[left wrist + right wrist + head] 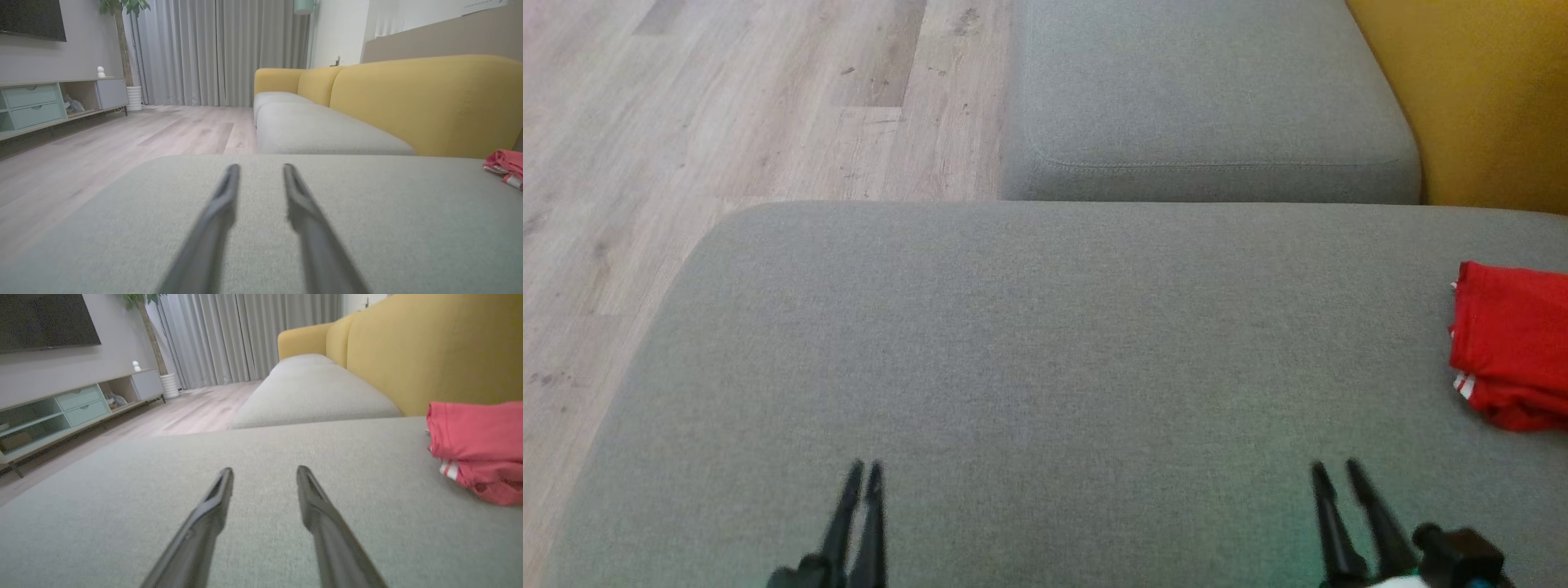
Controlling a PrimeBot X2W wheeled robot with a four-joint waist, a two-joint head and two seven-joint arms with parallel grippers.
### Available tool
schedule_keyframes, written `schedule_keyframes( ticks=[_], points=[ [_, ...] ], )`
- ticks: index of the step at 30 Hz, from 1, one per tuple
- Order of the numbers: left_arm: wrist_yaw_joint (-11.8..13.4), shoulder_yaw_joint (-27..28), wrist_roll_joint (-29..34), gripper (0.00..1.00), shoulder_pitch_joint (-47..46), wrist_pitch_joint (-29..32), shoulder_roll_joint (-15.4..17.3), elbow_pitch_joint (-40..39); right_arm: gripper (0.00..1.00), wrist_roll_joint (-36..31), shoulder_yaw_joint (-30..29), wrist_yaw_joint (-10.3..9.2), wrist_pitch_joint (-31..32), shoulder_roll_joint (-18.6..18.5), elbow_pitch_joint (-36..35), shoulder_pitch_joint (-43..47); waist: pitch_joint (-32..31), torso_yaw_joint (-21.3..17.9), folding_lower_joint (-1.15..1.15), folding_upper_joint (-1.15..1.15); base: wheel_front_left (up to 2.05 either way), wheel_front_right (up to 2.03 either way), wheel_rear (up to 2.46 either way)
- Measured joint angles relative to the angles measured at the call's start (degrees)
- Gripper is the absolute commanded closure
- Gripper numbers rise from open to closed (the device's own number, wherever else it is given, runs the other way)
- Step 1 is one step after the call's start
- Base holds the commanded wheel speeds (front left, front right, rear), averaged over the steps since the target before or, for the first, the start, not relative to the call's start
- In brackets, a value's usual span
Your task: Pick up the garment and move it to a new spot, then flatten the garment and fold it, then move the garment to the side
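Observation:
The garment (1515, 351) is a red bundle with white stripes, folded and lying at the far right edge of the grey seat cushion (1045, 343). It also appears at the right in the left wrist view (506, 165) and the right wrist view (478, 449). My left gripper (864, 467) rests low over the cushion's near left part, its fingers a narrow gap apart and holding nothing (260, 166). My right gripper (1334, 467) sits near the front right, left of the garment and clear of it, fingers apart and empty (264, 470).
A second grey cushion (1209, 98) lies beyond the first, with the yellow sofa back (1486, 98) along the right. Wooden floor (727, 122) runs along the left past the cushion's rounded edge. A low TV cabinet (49, 102) stands across the room.

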Motion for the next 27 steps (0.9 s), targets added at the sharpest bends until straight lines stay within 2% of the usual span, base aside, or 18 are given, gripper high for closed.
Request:
schedule_keyframes(
  ticks=[4,27],
  points=[
    [0.0,0.0,-1.1,1.0,1.5,0.3,0.0,1.3,1.0,1.0,0.0,0.0,0.1,0.0,1.4,1.2,0.1,-0.1,0.0,0.0,0.0,0.0,0.0],
    [-2.1,1.9,-17.9,1.0,-0.1,3.1,0.4,2.3,1.0,16.7,-1.1,0.0,3.5,0.0,1.4,-0.8,1.5,-1.1,0.0,0.0,0.0,0.0,0.0]
  ],
)
